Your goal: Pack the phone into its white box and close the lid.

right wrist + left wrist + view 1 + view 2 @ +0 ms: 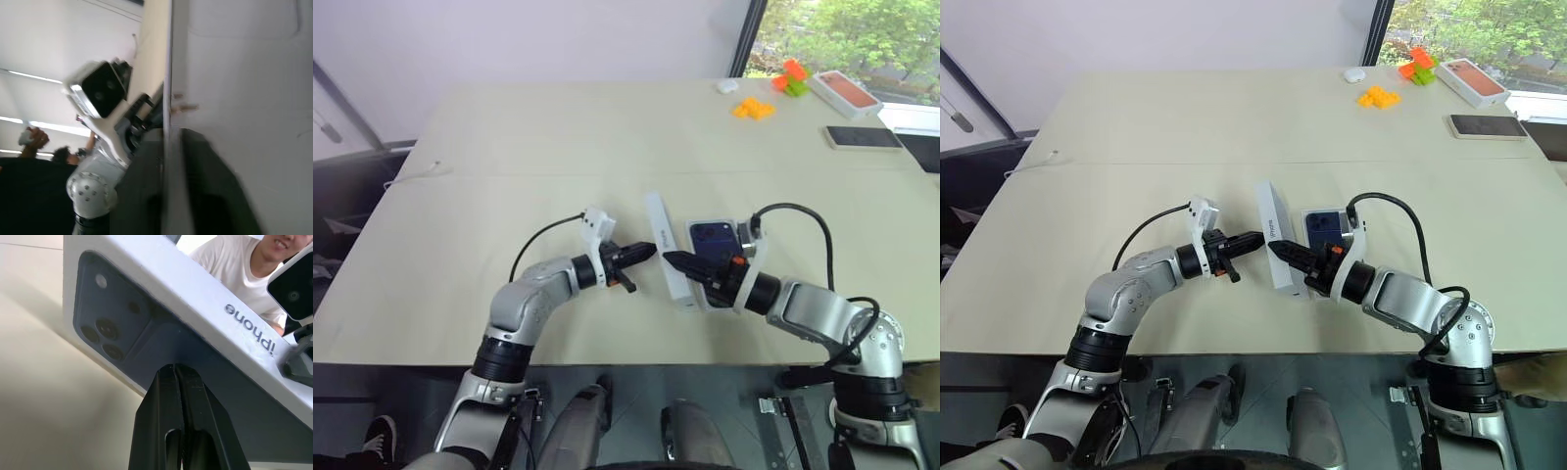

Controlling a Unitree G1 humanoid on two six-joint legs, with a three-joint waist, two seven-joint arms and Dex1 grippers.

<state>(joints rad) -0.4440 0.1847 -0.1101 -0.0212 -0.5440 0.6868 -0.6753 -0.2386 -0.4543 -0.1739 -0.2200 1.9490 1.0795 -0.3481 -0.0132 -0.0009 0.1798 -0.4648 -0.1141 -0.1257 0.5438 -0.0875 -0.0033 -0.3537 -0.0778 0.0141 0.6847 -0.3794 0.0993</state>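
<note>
Right claw [674, 260] at lid [666, 250] — on edge, long axis running away from robot.

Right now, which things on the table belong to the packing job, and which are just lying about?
Job: the phone lying in the white box; the lid tilted on edge beside it; left gripper; right gripper.

Lying about, far right: orange-topped box, black phone, orange pieces, small white object.

Phone [713, 235] partly hidden behind tilted lid [666, 250] and right gripper [677, 262]; white box under phone barely visible.
</note>
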